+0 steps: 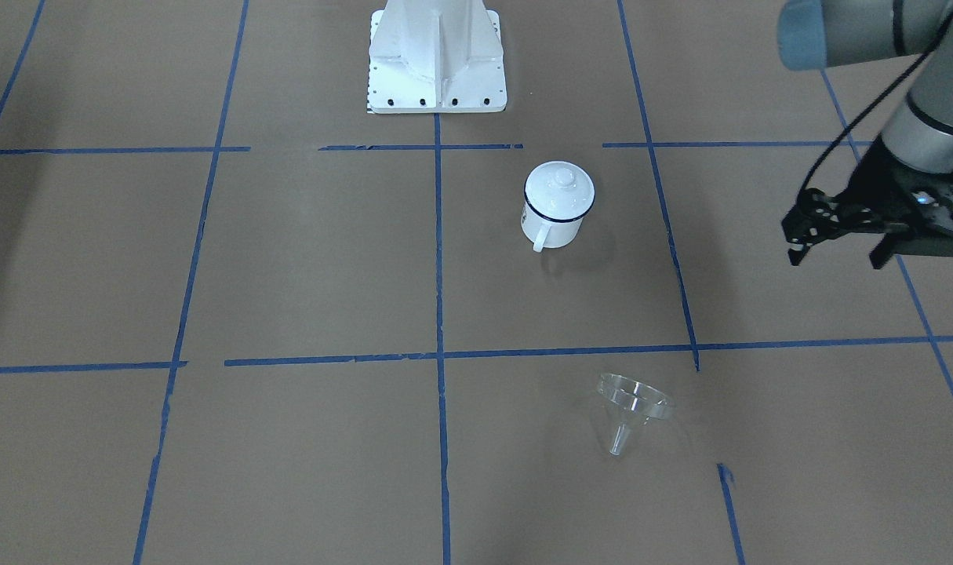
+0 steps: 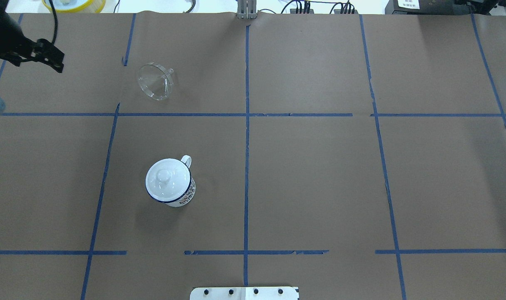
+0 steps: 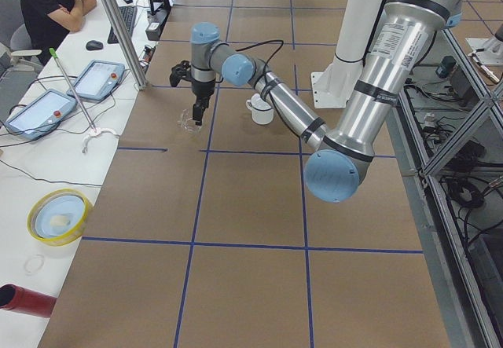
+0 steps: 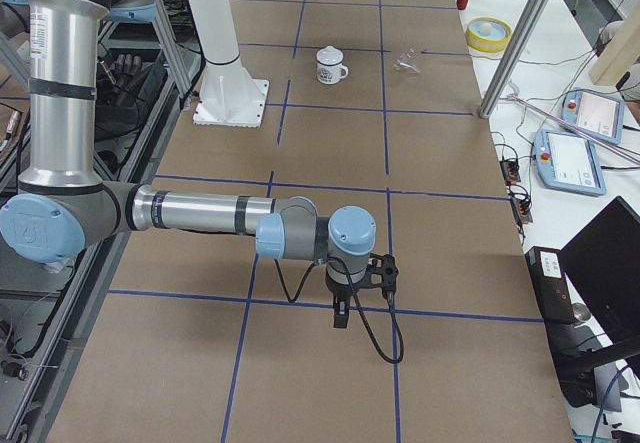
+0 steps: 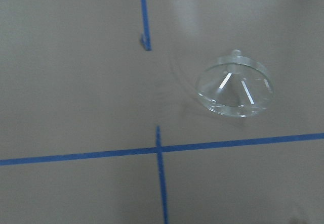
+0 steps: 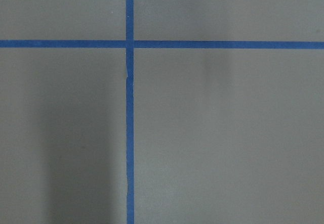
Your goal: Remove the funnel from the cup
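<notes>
The clear funnel [image 2: 155,81] lies on its side on the brown paper, apart from the cup and outside it; it also shows in the front view [image 1: 631,408] and the left wrist view [image 5: 235,86]. The white cup [image 2: 185,195] with a dark blue rim stands upright nearer the robot, and a white knobbed lid [image 2: 164,178] rests on it. My left gripper [image 2: 38,63] hangs above the table to the funnel's left, open and empty [image 1: 835,255]. My right gripper [image 4: 341,315] shows only in the right side view, far from both; it is open and empty.
The table is covered in brown paper with a blue tape grid [image 2: 246,114]. The robot's white base [image 1: 437,55] stands behind the cup. A yellow-rimmed bowl [image 2: 73,4] sits beyond the far edge. Operator tablets [image 3: 43,108] and a seated person are at the side bench.
</notes>
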